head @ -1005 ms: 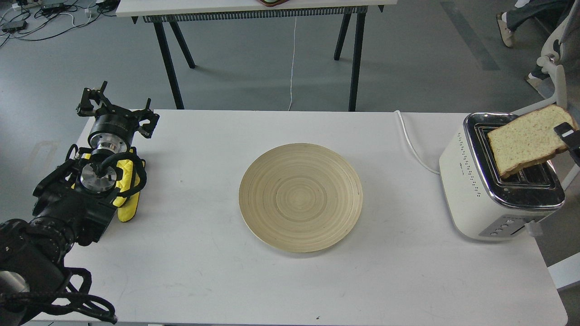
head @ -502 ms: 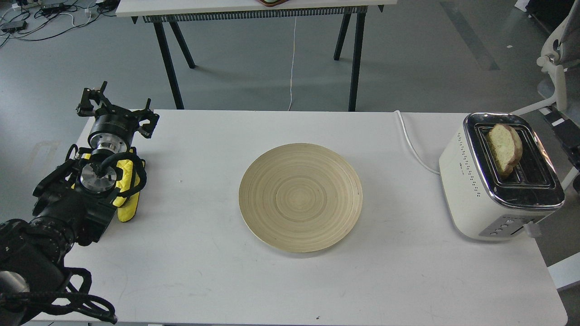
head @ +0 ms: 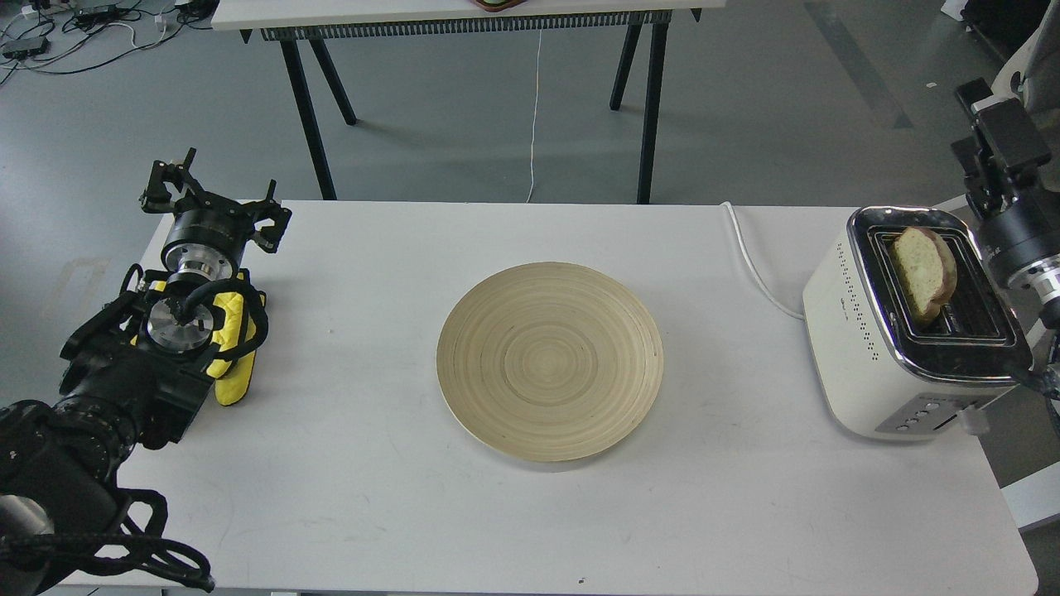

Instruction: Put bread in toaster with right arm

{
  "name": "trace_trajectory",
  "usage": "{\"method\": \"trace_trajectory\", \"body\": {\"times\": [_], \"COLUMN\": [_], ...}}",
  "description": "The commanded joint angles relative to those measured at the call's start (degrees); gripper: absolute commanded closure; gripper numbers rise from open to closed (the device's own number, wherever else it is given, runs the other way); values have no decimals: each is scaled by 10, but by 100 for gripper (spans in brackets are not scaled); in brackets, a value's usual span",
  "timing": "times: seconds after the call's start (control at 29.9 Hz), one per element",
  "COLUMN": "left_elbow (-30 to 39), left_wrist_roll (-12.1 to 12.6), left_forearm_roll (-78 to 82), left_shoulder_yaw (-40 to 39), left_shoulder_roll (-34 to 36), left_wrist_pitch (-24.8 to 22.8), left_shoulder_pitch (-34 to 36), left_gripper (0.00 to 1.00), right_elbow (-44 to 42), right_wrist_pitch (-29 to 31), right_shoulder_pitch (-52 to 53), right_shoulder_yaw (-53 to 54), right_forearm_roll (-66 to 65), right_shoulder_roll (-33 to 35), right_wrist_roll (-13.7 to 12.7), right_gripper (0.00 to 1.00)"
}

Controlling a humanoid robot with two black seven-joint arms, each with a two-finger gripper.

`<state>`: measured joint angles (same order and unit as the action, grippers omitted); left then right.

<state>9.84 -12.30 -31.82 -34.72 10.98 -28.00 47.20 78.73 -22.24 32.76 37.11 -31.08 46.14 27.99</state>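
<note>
The bread (head: 921,269) stands on edge in the left slot of the cream-white toaster (head: 853,348) at the table's right end, its rounded top sticking up above the chrome top. My right gripper (head: 998,128) is raised behind and to the right of the toaster, clear of the bread and holding nothing. It shows as a dark block, and its fingers cannot be told apart. My left gripper (head: 211,194) is raised at the table's far left corner, fingers spread and empty, with a yellow piece (head: 232,356) beside the arm.
A round wooden plate (head: 550,361) with nothing on it lies mid-table. The toaster's white cord (head: 754,257) runs off the table's far edge. A second table (head: 464,16) on black legs stands behind. A white chair frame (head: 1027,74) is at the far right.
One second ago my right gripper held the bread tilted over the toaster. The bread has since dropped into the left slot, and the gripper has let go and risen up and back.
</note>
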Motion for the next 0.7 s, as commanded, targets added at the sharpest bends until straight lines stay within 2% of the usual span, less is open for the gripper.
{"method": "trace_trajectory", "body": {"times": [0.0, 0.17, 0.3, 0.4, 0.5, 0.67], "left_elbow": [0, 0, 0, 0, 0, 0], "left_wrist_roll": [0, 0, 0, 0, 0, 0], "left_forearm_roll": [0, 0, 0, 0, 0, 0], "left_shoulder_yaw": [0, 0, 0, 0, 0, 0], "left_shoulder_roll": [0, -1, 0, 0, 0, 0], "left_wrist_pitch": [0, 0, 0, 0, 0, 0], "left_shoulder_pitch": [0, 0, 0, 0, 0, 0], "left_gripper": [0, 0, 0, 0, 0, 0], "right_elbow": [-35, -112, -178, -223, -243, -250], "right_wrist_pitch": [46, 103, 181, 248, 286, 289], "right_shoulder_pitch": [1, -17, -33, -39, -41, -44], "right_shoulder_yaw": [41, 72, 96, 123, 139, 143], "right_forearm_roll": [29, 35, 66, 105, 130, 133], "right_shoulder_roll": [-110, -234, -307, -334, -351, -352], "right_wrist_roll": [0, 0, 0, 0, 0, 0], "right_gripper": [2, 2, 2, 2, 2, 2]}}
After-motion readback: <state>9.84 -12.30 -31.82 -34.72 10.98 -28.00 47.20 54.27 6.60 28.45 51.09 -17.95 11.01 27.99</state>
